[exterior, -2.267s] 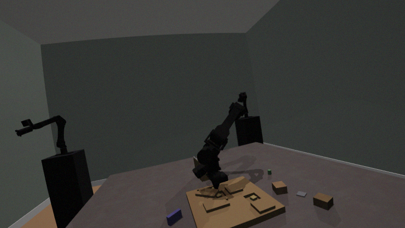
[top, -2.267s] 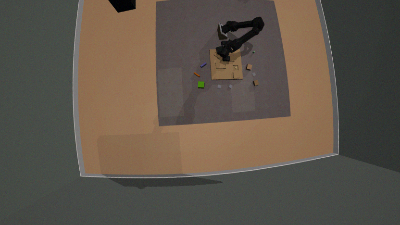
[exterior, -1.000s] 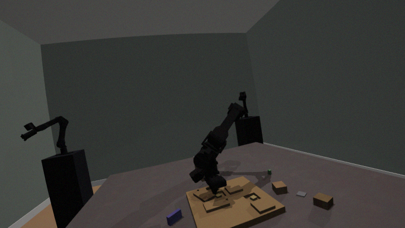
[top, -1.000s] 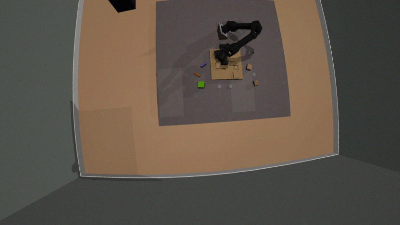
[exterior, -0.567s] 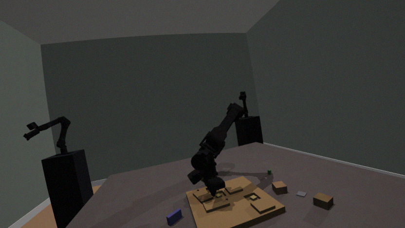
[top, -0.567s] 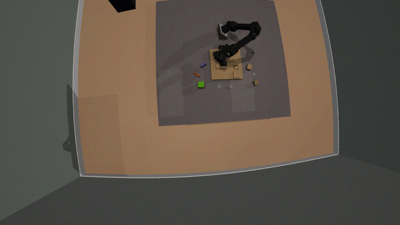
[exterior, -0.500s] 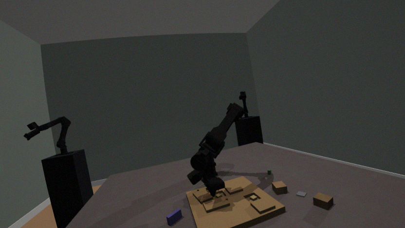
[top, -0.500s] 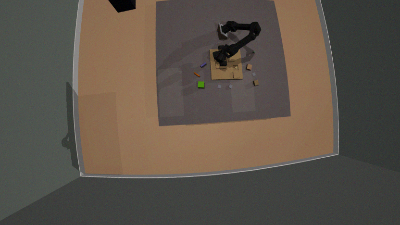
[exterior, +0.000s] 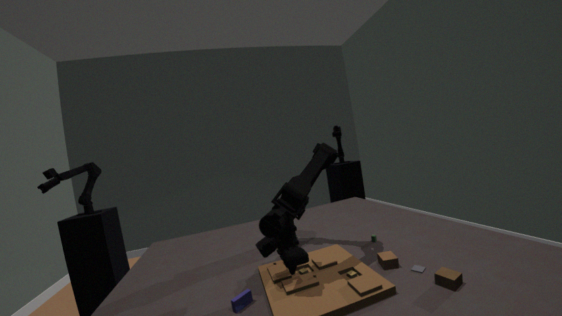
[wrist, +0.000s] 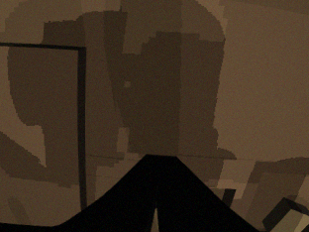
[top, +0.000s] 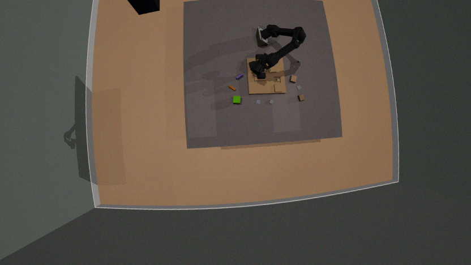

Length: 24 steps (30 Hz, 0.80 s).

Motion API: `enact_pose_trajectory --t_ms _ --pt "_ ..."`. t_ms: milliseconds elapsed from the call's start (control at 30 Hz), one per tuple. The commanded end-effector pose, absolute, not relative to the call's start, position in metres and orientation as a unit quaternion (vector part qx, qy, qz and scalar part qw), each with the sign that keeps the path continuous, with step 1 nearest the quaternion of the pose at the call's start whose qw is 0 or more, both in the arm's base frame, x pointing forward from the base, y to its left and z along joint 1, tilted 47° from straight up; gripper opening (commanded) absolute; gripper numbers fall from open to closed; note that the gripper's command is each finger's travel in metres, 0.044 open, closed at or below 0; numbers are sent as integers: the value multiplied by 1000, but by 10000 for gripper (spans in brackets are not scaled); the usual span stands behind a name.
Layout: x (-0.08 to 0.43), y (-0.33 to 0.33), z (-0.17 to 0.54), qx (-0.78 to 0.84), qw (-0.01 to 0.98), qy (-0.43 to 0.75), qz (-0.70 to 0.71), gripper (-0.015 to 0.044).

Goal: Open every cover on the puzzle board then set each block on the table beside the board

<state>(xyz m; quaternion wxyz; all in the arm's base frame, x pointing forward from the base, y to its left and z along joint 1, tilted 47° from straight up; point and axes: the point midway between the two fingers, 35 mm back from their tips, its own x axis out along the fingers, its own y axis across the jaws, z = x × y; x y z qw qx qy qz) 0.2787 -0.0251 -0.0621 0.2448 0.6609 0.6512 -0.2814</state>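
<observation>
The wooden puzzle board (top: 266, 89) (exterior: 314, 306) lies under the arm. My gripper (exterior: 292, 271) (wrist: 158, 160) is shut and empty, its tip low over the board between the left cover (exterior: 277, 272) and the front middle cover (exterior: 300, 283). A rear cover (exterior: 324, 262) and a right front cover (top: 278, 88) (exterior: 365, 285) also sit on the board. A pale block (exterior: 303, 271) lies in an uncovered well beside the gripper. Another pale block (top: 278, 79) (exterior: 352, 273) lies in an uncovered well behind the right front cover. The arm hides part of the board in the top view.
Left of the board are a purple block (top: 239, 76) (exterior: 241, 300), an orange bar (top: 231, 88) and a green block (top: 236, 99). Right of it are two brown blocks (top: 293, 78) (exterior: 448, 278), a grey tile (exterior: 418, 269) and a small green piece (top: 298, 61) (exterior: 373, 238). Two grey tiles (top: 258, 101) (top: 271, 101) lie in front.
</observation>
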Motion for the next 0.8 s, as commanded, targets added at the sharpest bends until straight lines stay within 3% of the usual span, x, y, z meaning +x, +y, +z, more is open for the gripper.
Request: enact_pose_trajectory --t_ms 0,767 --pt "281 -31 -59 660 249 650 -281 0" --pt "282 -53 -40 660 250 650 -282 0"
